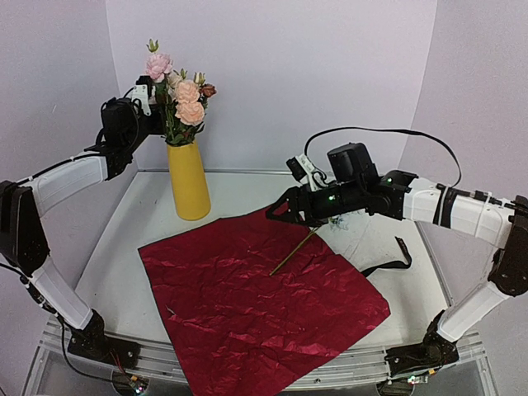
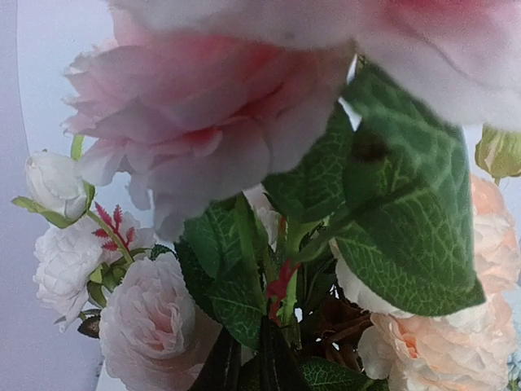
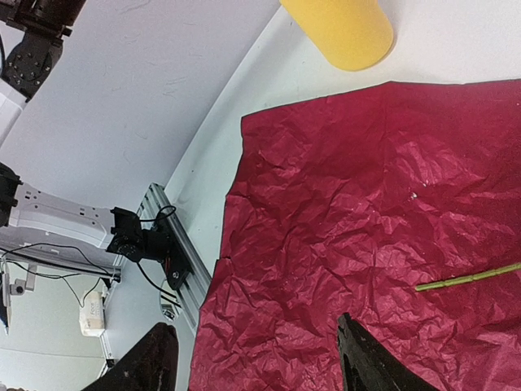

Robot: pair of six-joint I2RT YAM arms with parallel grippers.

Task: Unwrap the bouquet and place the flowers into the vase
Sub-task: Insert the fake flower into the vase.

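Standing in the upper left of the overhead view, the yellow vase point(image 1: 188, 186) holds the flowers point(image 1: 183, 103), pink and peach blooms with green leaves, upright above its mouth. The left gripper point(image 1: 157, 95) is at the height of the blooms, at their left side, very close to them. Its wrist camera is filled with pale pink petals and green leaves. Two dark fingers point(image 2: 277, 362) show at the bottom edge, near each other, but I cannot tell if they are clenched on something or not.

The dark red wrapping paper point(image 1: 264, 297) lies spread flat and crinkled on the table point(image 1: 124, 239), from the centre to the lower right of the frame, one corner near the foot of the vase. One thin green stem point(image 1: 293, 252) lies on the paper, right of centre. The right gripper point(image 1: 279, 210) hovers above the far edge of the paper, right of the vase and apart from it. In its own wrist view its two fingers point(image 3: 366, 366) stand wide apart with only red paper between them, so it is released and grasps nothing. The stem is at the right edge of that view. A black ribbon point(image 1: 388, 262) lies on the table, right of the paper.
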